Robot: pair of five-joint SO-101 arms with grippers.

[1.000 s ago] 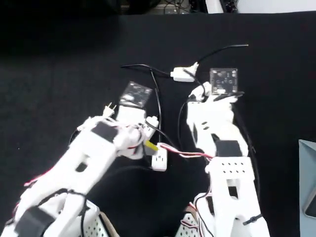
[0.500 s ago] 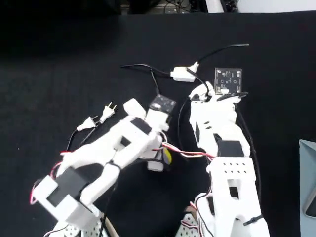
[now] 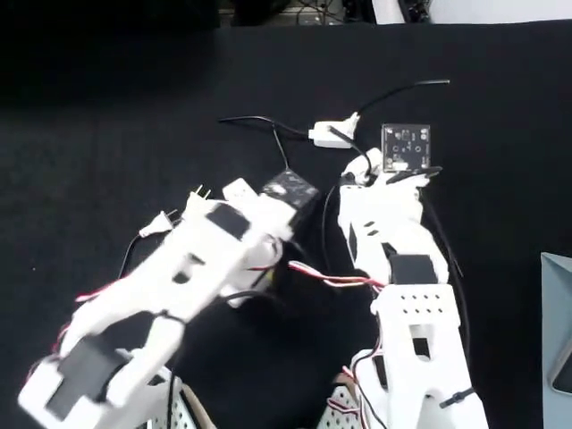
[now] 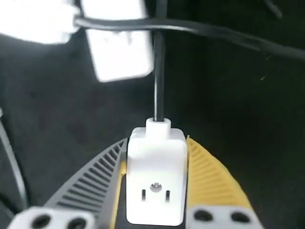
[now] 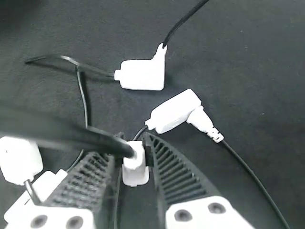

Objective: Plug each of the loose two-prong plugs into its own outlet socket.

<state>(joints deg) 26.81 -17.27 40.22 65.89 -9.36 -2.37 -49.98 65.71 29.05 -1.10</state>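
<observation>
The left gripper (image 4: 156,145) is clenched on a white socket (image 4: 156,186). Its slotted face is toward the wrist and its cord (image 4: 159,86) runs away from it. The right gripper (image 5: 132,143) is clenched on a small white connector (image 5: 135,168); I cannot tell whether it is a plug or a socket. Two loose plugs (image 3: 161,220) lie just beside the left arm.

The step looks like bringing a socket to a plug. Next, the prongs must line up with the slots.

Farther off, a second outlet (image 3: 331,136) lies among crossing cords that could snag. Open cloth (image 3: 107,116) spreads left and far, and the table's far edge is well apart.
</observation>
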